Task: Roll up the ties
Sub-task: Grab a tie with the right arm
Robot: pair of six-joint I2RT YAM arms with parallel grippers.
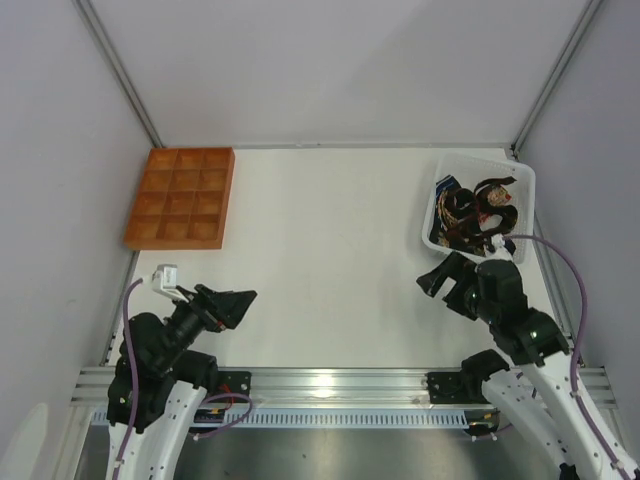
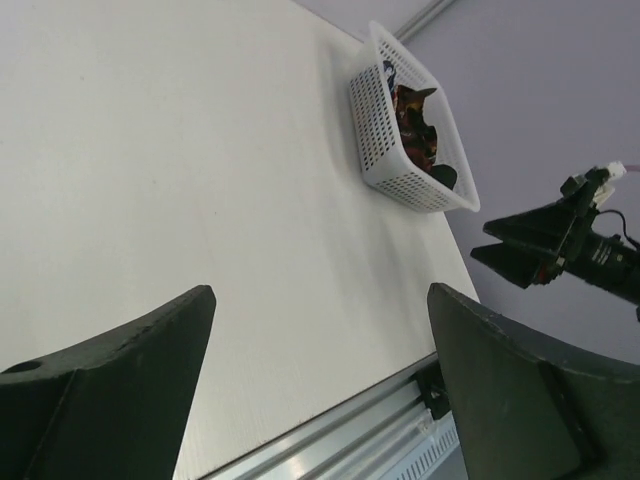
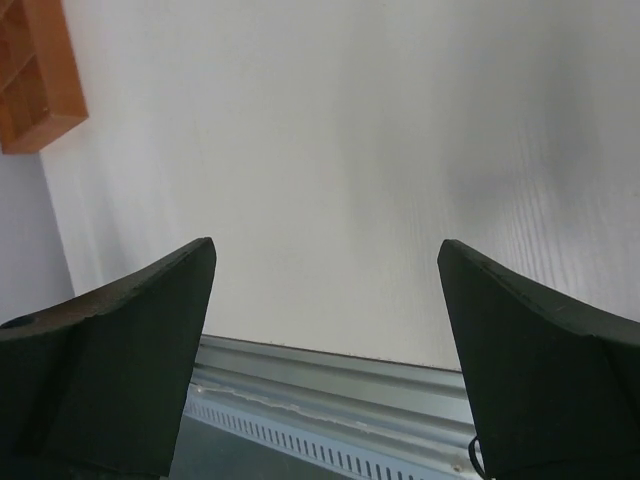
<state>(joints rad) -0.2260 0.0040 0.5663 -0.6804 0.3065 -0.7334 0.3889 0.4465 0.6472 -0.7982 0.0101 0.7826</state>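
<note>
Several dark ties (image 1: 474, 209) with gold and maroon prints lie tangled in a white perforated basket (image 1: 523, 192) at the back right of the table; they also show in the left wrist view (image 2: 417, 125). My left gripper (image 1: 240, 304) is open and empty, high over the near left of the table. My right gripper (image 1: 440, 278) is open and empty, just in front of the basket, pointing left. In each wrist view the two black fingers (image 2: 120, 380) (image 3: 120, 350) stand wide apart with bare table between them.
An orange compartment tray (image 1: 182, 197) sits at the back left, its corner in the right wrist view (image 3: 35, 75). The aluminium rail (image 1: 340, 385) runs along the table's near edge. White walls enclose the table. The right arm shows in the left wrist view (image 2: 570, 240).
</note>
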